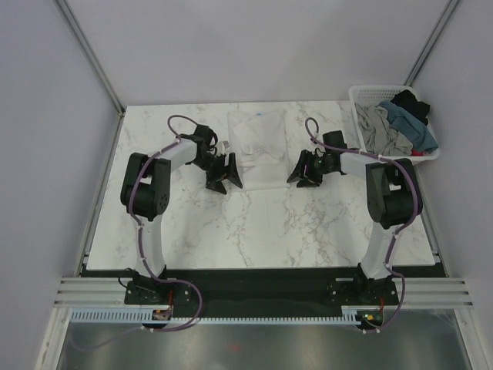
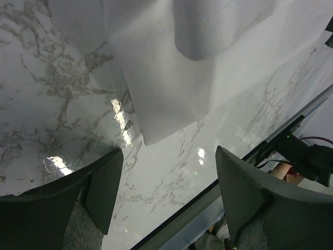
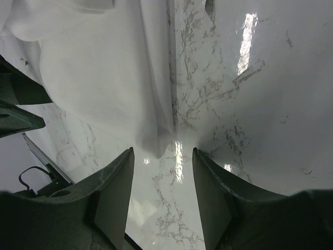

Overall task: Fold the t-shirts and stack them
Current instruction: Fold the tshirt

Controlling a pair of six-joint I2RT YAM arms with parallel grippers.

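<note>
We've got the white t-shirt [image 1: 260,146] lying on the marble worktop [image 1: 254,231], towards the far side and about in the middle, roughly flat but with a few wrinkles and folded-over bits. Both arms are bent in towards it from either side. The left gripper [image 1: 223,176] sits just beside the shirt's near left edge. Its jaws are spread apart with only bare worktop between them, and the wrist view shows the shirt's corner a bit ahead of them. The right gripper [image 1: 303,171] is at the near right edge, jaws also apart and not clamped on anything, though a fold of the shirt reaches right up to the gap. Over at the far right, the white lattice basket [image 1: 355,104] holds the grey t-shirt [image 1: 377,129], teal-blue t-shirt [image 1: 412,127] and black t-shirt [image 1: 412,102], all bunched up.
</note>
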